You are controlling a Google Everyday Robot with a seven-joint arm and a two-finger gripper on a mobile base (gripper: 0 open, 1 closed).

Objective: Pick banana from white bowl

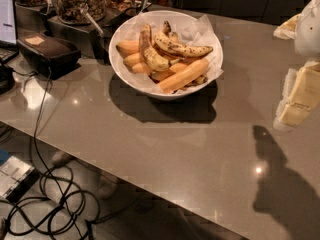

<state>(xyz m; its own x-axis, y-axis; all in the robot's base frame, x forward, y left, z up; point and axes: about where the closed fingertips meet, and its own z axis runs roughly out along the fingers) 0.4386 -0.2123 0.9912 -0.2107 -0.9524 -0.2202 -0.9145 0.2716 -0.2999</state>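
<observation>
1. Gripper [299,96]: pale cream, at the right edge of the frame, partly cut off by that edge; it hangs above the table [150,154], well apart from the bowl and holding nothing; it is spread wide open.
2. White bowl [148,90]: large, round, glossy; upper centre of the frame, standing on the table; lined with crinkled white paper [200,25] that shows above the rim at the right.
3. Banana [182,48]: long, slim, yellow, thickly flecked with brown, dark at the ends; it lies across the top of the pile in the bowl, running from centre to right, resting on other fruit.
4. Shorter spotted banana [150,55]: plumper; just left of item 3, in the bowl.
5. Smooth orange-yellow bananas [182,75]: unspotted; in the front and left of the bowl, under the spotted ones.
6. Table: grey, glossy; a dark shadow [282,189] lies on it at lower right.
7. Black box [47,51]: at left on the table.
8. Glass jar [77,1]: upper left, behind the bowl.
9. Cables [50,199]: lower left, looped on the floor.
</observation>
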